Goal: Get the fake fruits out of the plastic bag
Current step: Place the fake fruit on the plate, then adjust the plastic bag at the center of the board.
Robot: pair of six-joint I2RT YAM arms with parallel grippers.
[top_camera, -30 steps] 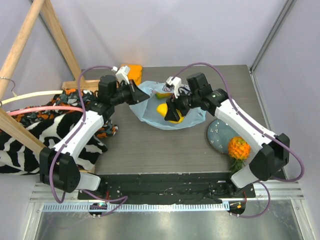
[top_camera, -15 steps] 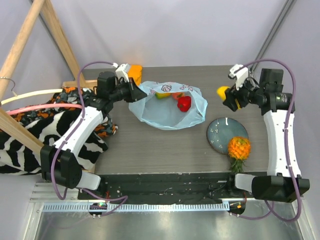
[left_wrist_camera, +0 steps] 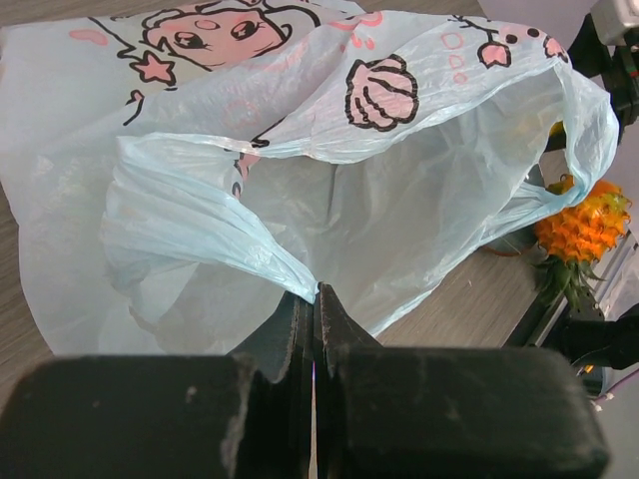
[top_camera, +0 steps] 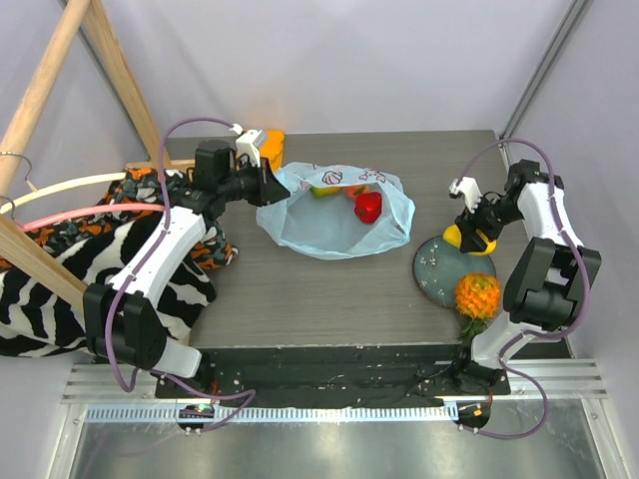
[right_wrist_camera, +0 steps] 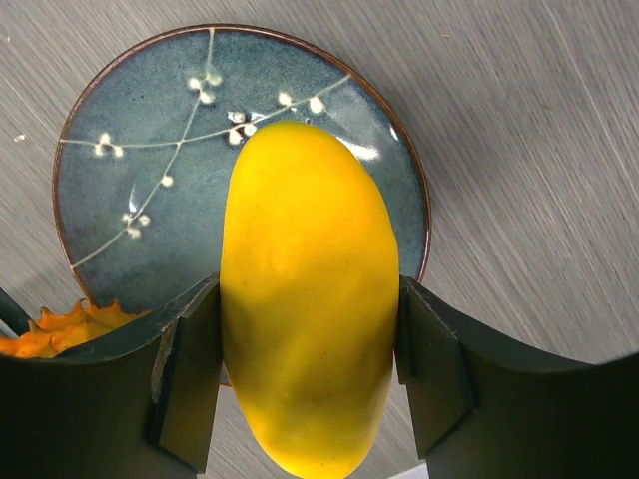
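Starting at the desk's left edge, the zebra-striped cloth (top_camera: pixel 60 289) spills over the side. Just right of it the left gripper (top_camera: pixel 268 184) is clamped hard on a fold of the plastic bag (top_camera: pixel 334 228), and the left wrist view shows its jaws pressed together with the thin blue film caught between them. The bag lies near the far edge, about mid-desk, its mouth open. Inside sit a red fruit (top_camera: pixel 368 207) and a yellow-green piece (top_camera: pixel 323 190), close by the shell print. Over to the right edge now: the right gripper (top_camera: pixel 469 236) squeezes a yellow fruit (right_wrist_camera: pixel 305 249) between both fingers, right above the blue-grey plate (right_wrist_camera: pixel 130 200). Whether the fruit touches the glaze, I cannot tell. The pineapple (top_camera: pixel 476 296) lies outside the bag, against the plate's near rim, toward the near right corner.
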